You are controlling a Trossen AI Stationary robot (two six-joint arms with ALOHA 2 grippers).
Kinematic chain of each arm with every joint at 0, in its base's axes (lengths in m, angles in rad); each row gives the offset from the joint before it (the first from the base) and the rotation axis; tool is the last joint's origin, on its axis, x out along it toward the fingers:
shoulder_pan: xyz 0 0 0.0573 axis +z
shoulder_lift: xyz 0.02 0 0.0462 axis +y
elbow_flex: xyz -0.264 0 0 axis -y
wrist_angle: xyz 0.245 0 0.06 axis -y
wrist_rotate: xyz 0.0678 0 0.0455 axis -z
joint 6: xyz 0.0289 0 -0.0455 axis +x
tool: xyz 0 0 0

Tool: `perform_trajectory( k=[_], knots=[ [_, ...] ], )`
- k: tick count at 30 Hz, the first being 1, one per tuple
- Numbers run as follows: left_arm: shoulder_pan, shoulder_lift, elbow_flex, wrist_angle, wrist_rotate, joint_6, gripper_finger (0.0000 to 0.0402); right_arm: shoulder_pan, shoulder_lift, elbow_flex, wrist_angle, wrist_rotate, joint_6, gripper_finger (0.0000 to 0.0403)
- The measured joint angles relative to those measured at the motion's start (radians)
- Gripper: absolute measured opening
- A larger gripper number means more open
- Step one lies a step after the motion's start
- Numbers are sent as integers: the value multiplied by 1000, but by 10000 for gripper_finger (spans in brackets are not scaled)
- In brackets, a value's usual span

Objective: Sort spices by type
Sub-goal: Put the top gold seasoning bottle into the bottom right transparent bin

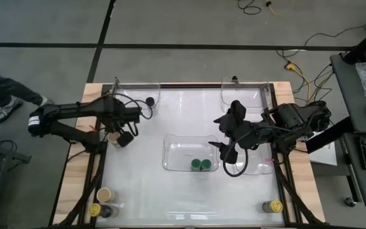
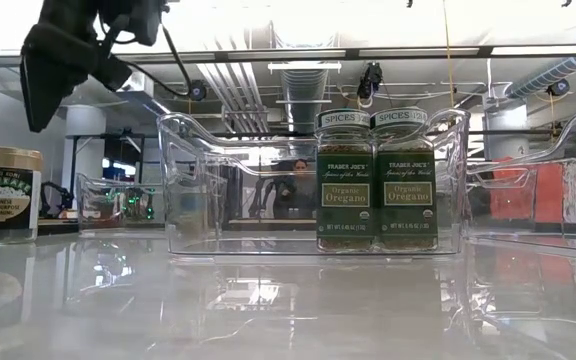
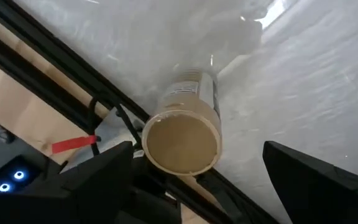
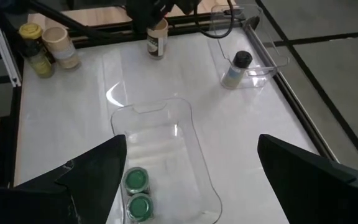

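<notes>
The left gripper (image 1: 121,136) hangs over a tan-lidded jar (image 3: 182,138) by the table's left edge, its fingers (image 3: 98,180) spread wide to either side of the lid, not touching it. Only the left wrist view shows that gap; from above the gripper hides most of the jar. The right gripper (image 4: 188,168), also spread, hovers above the middle tray (image 4: 194,155). Two green-lidded jars (image 2: 376,180) stand touching inside that tray; the low view alone reads their "Organic Oregano" labels.
</notes>
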Motion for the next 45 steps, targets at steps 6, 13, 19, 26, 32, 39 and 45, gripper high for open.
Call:
perform_trajectory(
  k=[6,13,19,26,32,39,45],
  knots=[
    [36,1,-46,0,11,42,343,0,0,0,0,0,21,354],
    [42,1,-119,3,28,43,343,2,0,0,0,0,24,354],
    [44,1,-172,36,26,43,343,2,0,0,0,0,25,354],
    [44,6,-215,121,30,60,343,7,0,0,0,-1,40,354],
    [44,23,-240,161,36,61,343,18,0,0,0,-3,47,354],
    [45,51,-249,168,82,65,330,33,0,0,0,-8,48,354],
    [45,52,-249,175,79,60,281,36,0,0,0,-8,62,354]
  ],
)
